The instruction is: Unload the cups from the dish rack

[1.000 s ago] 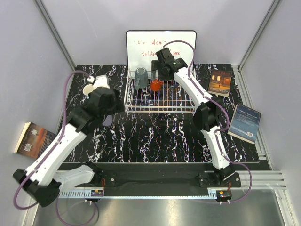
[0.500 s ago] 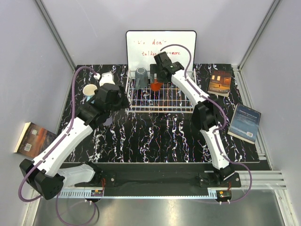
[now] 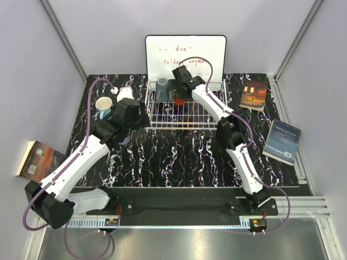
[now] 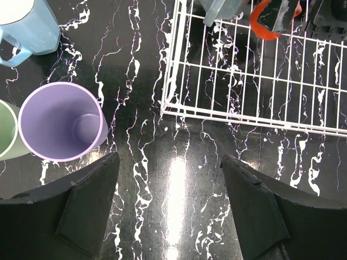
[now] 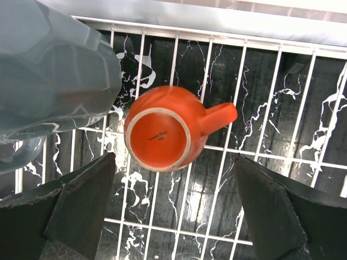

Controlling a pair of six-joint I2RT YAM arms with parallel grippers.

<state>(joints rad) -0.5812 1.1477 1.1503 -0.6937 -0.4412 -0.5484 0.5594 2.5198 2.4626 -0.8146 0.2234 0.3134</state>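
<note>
- Black, white-veined table fills the booth floor, and we see a whiteboard propped at its far edge.
- The dish rack, white wire, sits at the far middle of the table, just in front of that board.
- Our right gripper hangs over the rack's far left part, fingers spread wide and holding nothing.
- Our left gripper is also spread wide and empty, over bare table near the rack's near left corner.
- The dark grey cup stands upside down in the rack, beyond the right gripper's left-hand finger in the wrist view.
- The lilac cup stands upright off the rack, just beside one finger of the left gripper.
- The pale green cup is just beside the lilac one, and the light blue mug stands farther back.
- The orange cup sits inverted on the wires, just beside the grey one. It lies just ahead of the right gripper's fingertips and touches neither that we can see.
</note>
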